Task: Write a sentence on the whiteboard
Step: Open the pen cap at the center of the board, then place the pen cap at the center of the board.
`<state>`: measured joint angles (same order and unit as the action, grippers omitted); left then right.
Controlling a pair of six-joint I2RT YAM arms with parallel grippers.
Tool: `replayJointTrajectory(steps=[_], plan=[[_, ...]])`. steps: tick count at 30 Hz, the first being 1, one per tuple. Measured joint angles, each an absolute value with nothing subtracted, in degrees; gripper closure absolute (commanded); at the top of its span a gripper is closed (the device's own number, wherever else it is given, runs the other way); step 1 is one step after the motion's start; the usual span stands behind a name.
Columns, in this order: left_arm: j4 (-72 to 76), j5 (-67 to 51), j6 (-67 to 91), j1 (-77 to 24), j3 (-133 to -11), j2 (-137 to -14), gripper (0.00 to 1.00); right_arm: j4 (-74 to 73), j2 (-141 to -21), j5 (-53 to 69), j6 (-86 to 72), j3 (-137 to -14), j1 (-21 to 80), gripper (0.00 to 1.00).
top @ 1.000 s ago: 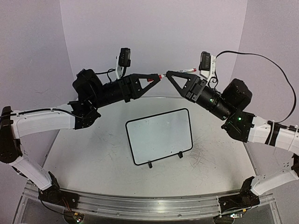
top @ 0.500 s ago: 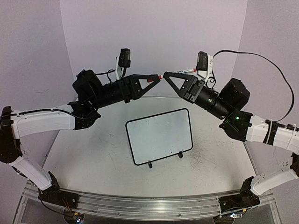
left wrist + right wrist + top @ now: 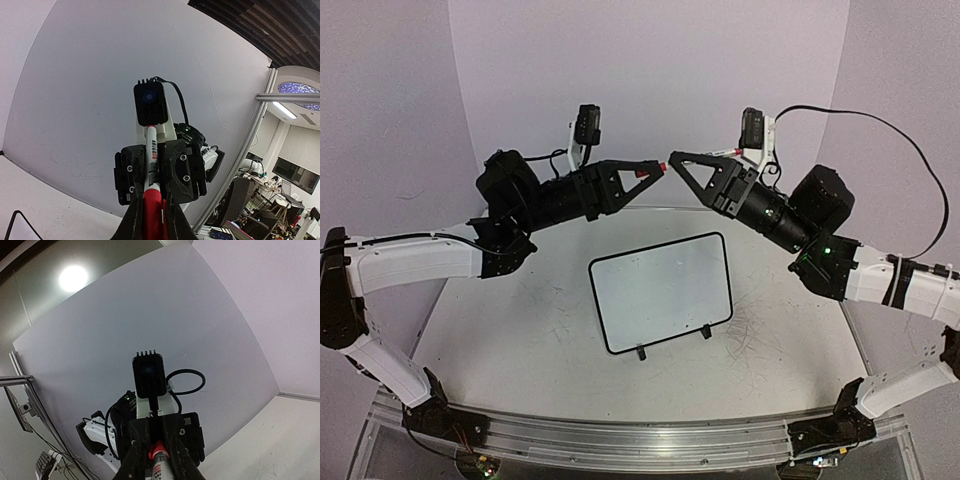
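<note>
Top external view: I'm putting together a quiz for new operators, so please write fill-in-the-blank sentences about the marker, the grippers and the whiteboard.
1. The marker spans between the left gripper and the right gripper, clamped by ____ of them.
2. The end of the marker inside the left gripper is coloured ____.
3. The whiteboard has a ____ frame and bears no writing.

Missing words: both; red; black.

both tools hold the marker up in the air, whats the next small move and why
Probably draw the right tool straight back from the left tool: the left grips the red cap, the right the white barrel, so that should uncap it, and the whiteboard is blank.
</note>
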<state>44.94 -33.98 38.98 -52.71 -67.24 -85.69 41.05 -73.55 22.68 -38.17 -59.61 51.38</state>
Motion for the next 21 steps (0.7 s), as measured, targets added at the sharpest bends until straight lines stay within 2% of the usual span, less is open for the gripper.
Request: replayJointTrajectory(steps=[3,14,16,21], plan=[[45.0,-34.3,39.1,-52.7,-67.2,-85.7,1.0,41.3,-74.1,23.0,-38.5,-59.8,51.3,1.0],[45.2,-33.2,39.5,-52.3,-64.1,-85.1,1.0,40.9,-73.1,23.7,-39.9,-57.1,49.4,1.0],[44.8,-32.2,40.1,-50.9,-60.1,-83.5,1.0,40.6,-70.6,23.6,-41.2,-53.6,46.4,1.0],[43.1,-29.3,41.9,-42.1,-50.0,-75.2,1.0,40.5,-60.4,23.0,-44.3,-46.8,31.3,1.0]])
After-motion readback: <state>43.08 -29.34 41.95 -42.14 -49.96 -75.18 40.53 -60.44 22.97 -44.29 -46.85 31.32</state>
